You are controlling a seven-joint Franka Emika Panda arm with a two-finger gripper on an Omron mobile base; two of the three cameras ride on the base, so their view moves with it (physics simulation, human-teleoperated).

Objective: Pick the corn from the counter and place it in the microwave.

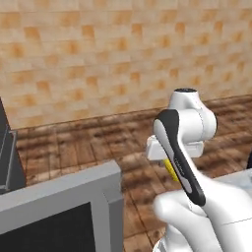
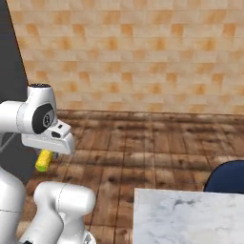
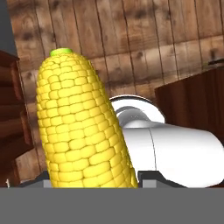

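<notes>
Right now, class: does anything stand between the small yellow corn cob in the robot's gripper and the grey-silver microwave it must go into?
Nothing visible does. The yellow corn cob hangs in the gripper, clear above the wooden floor. The grey-silver microwave sits low on the left in the left base view, with open air between them. Its opening cannot be seen from here.

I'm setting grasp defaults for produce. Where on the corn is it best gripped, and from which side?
Grip the corn across one end, fingers on opposite long flanks, approaching along its axis. It is long and roughly cylindrical, tapering to a green tip, so the flanks give parallel contact. The gripper holds it this way now, cob hanging below the hand.
</notes>
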